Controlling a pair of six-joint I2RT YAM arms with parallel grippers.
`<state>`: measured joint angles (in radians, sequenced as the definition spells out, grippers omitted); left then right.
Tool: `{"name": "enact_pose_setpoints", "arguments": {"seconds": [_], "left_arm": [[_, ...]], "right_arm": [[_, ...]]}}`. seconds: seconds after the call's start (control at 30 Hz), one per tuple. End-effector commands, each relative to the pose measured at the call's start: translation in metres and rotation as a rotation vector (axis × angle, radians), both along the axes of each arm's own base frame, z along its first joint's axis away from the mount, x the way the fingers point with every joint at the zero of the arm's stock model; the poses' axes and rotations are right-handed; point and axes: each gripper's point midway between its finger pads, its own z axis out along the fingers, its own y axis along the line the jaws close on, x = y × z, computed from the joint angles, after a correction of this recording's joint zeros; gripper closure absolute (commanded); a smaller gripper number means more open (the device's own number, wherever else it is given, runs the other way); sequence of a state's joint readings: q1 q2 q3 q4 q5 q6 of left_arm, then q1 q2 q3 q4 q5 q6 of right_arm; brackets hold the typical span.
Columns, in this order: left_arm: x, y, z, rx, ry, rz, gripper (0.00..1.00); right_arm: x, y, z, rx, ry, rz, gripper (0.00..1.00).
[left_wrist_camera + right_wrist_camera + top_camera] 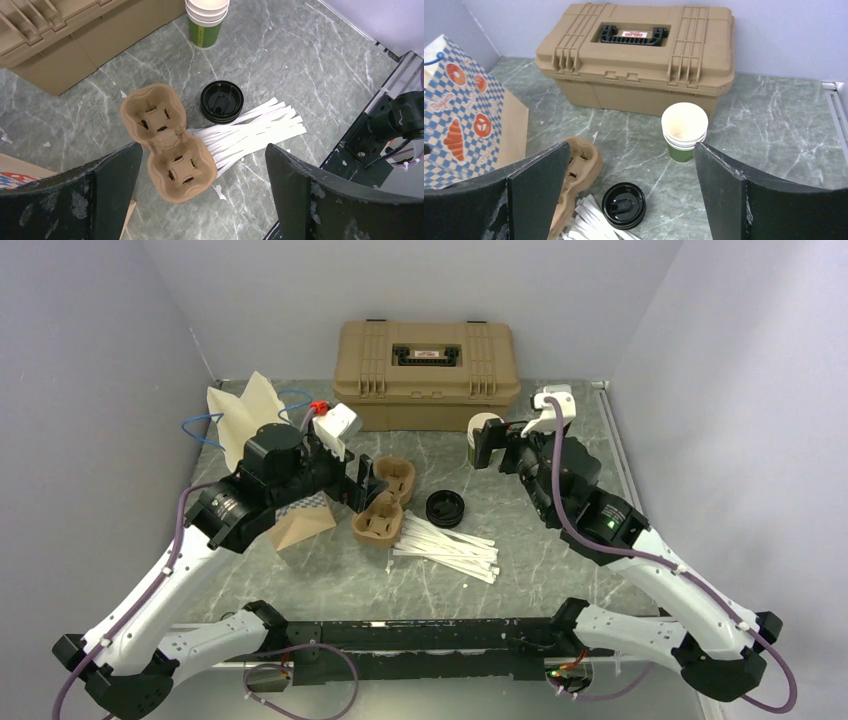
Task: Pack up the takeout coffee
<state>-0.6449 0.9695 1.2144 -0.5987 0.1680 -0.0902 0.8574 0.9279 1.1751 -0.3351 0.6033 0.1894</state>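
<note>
The tan kraft coffee cup with its black lid is not in any view. A stack of green paper cups with cream insides stands in front of the tan case and also shows in the left wrist view. A loose black lid lies mid-table. A brown two-cup pulp carrier lies empty beside it. My left gripper hangs open and empty above the carrier. My right gripper is open and empty, just in front of the green cups, which it partly hides in the top view.
A closed tan hard case stands at the back. A checkered paper bag stands at the left under my left arm. White paper strips are fanned out near the lid. Grey walls close in both sides.
</note>
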Motion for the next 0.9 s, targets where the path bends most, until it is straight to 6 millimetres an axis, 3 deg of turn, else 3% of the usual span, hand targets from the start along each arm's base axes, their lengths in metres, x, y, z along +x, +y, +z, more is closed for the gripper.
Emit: {"name": "enact_pose_setpoints", "arguments": {"seconds": [0.0,0.37,0.6,0.87], "left_arm": [[-0.003,-0.007,0.016,-0.050,-0.047,-0.041,0.00],[-0.005,-0.009,0.012,-0.051,-0.029,-0.052,0.01],[-0.001,-0.003,0.011,-0.031,-0.032,-0.018,0.00],[-0.001,0.007,0.016,-0.028,-0.071,0.020,0.01]], "right_arm": [[0.005,0.000,0.016,0.006,-0.033,-0.020,0.00],[0.001,0.006,0.017,-0.083,-0.064,0.055,0.00],[0.026,0.015,0.004,-0.258,0.026,-0.001,0.00],[0.051,0.045,-0.005,-0.351,0.087,0.076,0.00]]}}
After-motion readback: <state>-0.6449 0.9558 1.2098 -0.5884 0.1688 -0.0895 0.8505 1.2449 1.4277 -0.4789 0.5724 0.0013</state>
